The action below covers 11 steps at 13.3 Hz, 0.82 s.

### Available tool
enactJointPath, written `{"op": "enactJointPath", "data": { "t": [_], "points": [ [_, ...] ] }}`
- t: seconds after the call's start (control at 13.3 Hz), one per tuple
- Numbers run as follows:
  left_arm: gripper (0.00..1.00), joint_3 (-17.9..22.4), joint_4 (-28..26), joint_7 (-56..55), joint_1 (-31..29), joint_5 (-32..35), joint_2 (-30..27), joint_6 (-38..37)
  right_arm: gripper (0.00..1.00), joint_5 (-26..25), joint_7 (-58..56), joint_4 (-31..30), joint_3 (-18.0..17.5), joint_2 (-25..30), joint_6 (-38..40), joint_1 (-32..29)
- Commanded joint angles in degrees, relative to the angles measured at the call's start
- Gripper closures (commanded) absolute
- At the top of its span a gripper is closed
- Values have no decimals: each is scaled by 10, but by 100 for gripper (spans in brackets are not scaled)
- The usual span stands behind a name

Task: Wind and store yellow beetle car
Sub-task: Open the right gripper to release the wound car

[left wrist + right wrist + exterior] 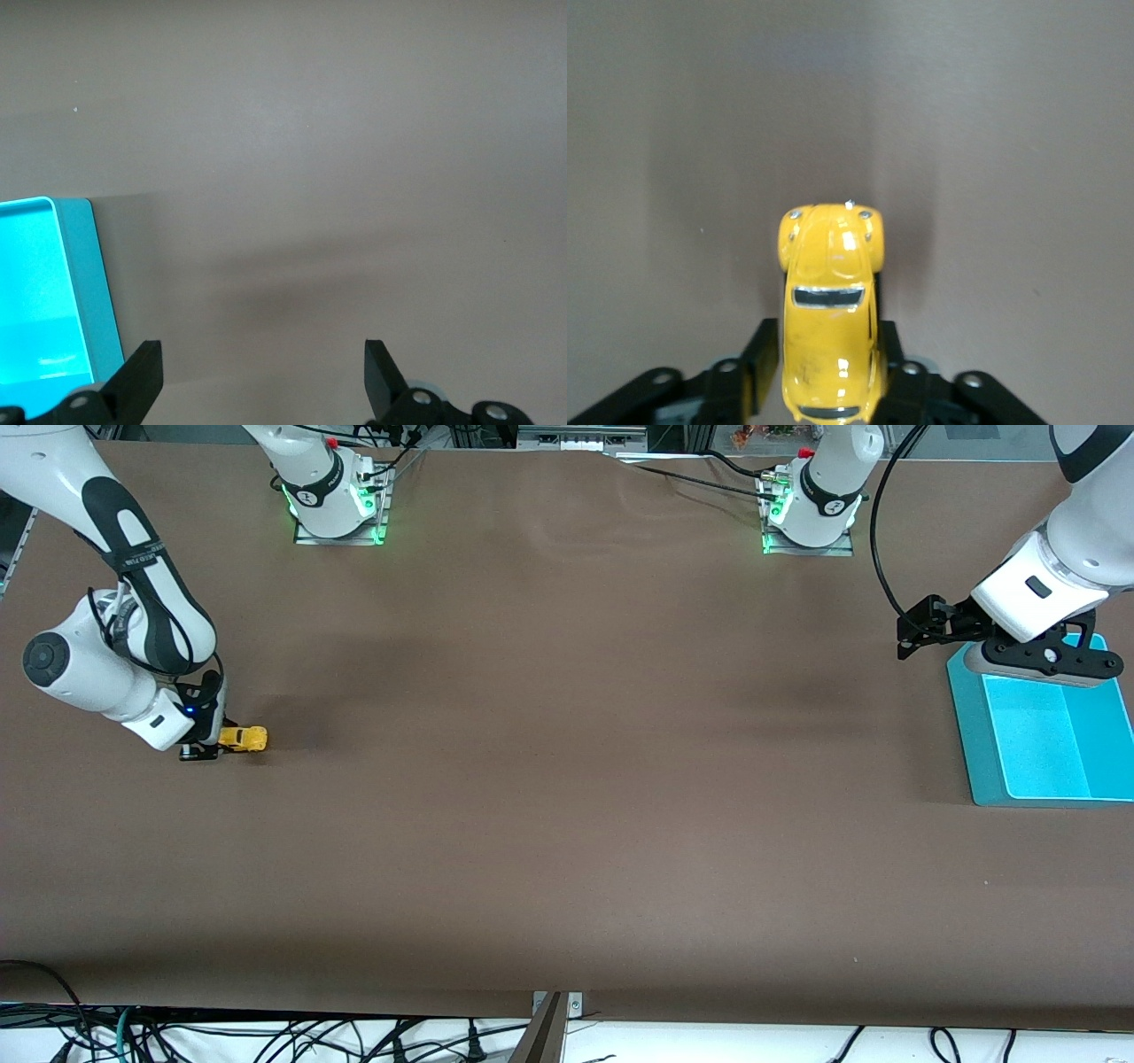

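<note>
1 yellow beetle car (244,738) on table (567,824), right arm's end, between right gripper (213,749) fingers (764,354), grip uncertain. Left gripper (912,636) wide open, empty, beside 1 teal tray (970,735).

A brown table (567,779) is seen, evenly lit, with faint shadows cast on it. Below the table's near edge, tangled cables (266,1041) are laid over a white surface (709,1045).
</note>
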<state>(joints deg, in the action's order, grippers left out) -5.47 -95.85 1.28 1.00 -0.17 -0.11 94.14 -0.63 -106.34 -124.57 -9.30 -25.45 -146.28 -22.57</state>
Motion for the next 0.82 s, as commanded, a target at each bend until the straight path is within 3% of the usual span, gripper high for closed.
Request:
{"op": "enactJointPath", "data": {
  "t": [0.0, 0.37, 0.75],
  "points": [
    [0, -4, 22, -3, 0, 15, 11, -16, 0, 3, -10, 31, -21, -27, 24, -12],
    [0, -3, 22, -2, -1, 15, 11, -16, 0, 5, 2, 101, -59, 6, 130, -10],
    [0, -3, 22, -2, -1, 15, 11, -16, 0, 4, 105, 133, -85, 127, 220, -4]
  ]
}}
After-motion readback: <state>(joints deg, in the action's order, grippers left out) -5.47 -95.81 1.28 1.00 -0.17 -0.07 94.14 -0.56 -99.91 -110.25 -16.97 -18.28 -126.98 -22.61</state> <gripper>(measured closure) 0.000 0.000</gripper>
